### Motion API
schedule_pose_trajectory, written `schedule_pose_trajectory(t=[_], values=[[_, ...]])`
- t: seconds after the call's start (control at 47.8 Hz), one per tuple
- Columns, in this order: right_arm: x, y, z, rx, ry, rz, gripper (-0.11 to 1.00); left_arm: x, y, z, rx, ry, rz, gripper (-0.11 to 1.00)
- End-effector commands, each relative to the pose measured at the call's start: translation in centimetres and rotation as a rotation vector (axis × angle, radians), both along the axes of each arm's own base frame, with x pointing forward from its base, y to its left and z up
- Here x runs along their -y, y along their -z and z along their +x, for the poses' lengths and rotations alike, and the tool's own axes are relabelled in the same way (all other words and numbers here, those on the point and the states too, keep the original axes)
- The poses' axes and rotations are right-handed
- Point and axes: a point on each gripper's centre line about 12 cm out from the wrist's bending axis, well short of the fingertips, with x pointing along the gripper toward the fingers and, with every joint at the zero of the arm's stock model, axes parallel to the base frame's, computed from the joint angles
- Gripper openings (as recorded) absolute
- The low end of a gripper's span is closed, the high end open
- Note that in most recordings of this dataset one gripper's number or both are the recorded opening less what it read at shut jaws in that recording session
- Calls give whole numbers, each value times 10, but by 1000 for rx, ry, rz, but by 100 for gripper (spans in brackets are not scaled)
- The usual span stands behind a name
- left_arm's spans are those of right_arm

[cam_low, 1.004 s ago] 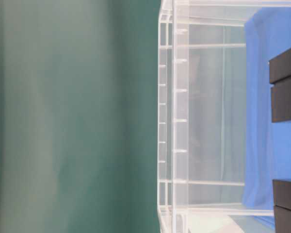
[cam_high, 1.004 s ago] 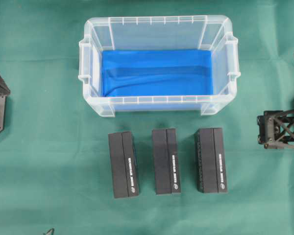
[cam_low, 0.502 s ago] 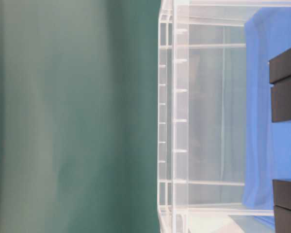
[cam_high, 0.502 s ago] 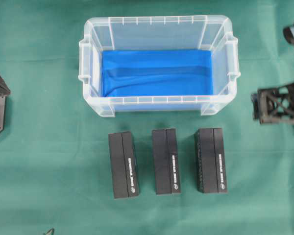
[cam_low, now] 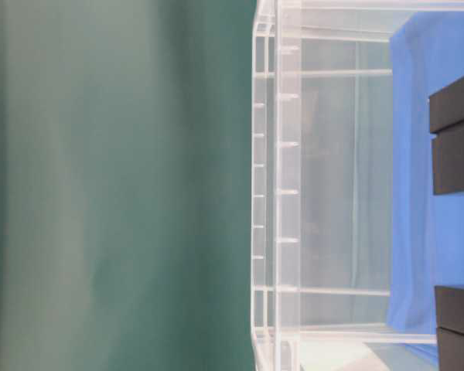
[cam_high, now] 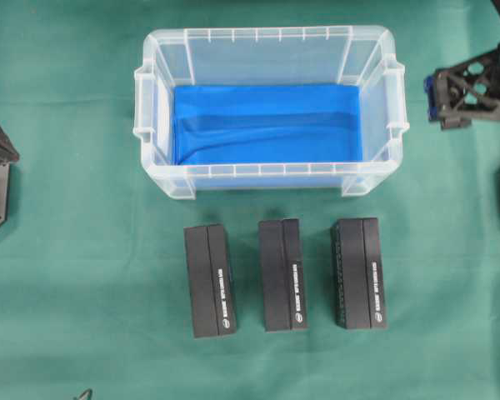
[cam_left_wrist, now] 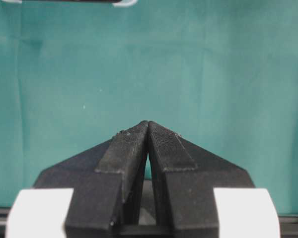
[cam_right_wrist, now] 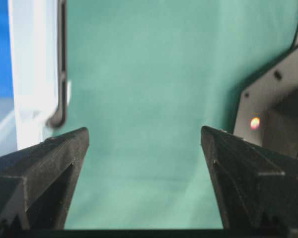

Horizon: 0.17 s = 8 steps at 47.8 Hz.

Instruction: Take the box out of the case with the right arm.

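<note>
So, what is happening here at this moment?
Nothing is being handled. The right gripper is open and empty, beside the case at its right end. The case holds only its blue sheet. Three black boxes already stand in a row on the green cloth in front of it. The left gripper is shut over bare cloth.

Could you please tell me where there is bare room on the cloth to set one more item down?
The widest bare cloth lies left of the case and the three black boxes, and along the front edge below them. The gaps between the boxes are narrow, and the right gripper crowds the case's right side.
</note>
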Motion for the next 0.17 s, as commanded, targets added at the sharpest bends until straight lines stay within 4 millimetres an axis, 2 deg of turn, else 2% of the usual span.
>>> schedule_pose_trajectory(t=[0.0, 0.146], values=[[8, -6, -1, 41, 6, -13, 88, -1, -7, 1, 28, -3, -1, 0], [13, -5, 0, 55, 10, -16, 88, -1, -7, 1, 28, -2, 0, 0]])
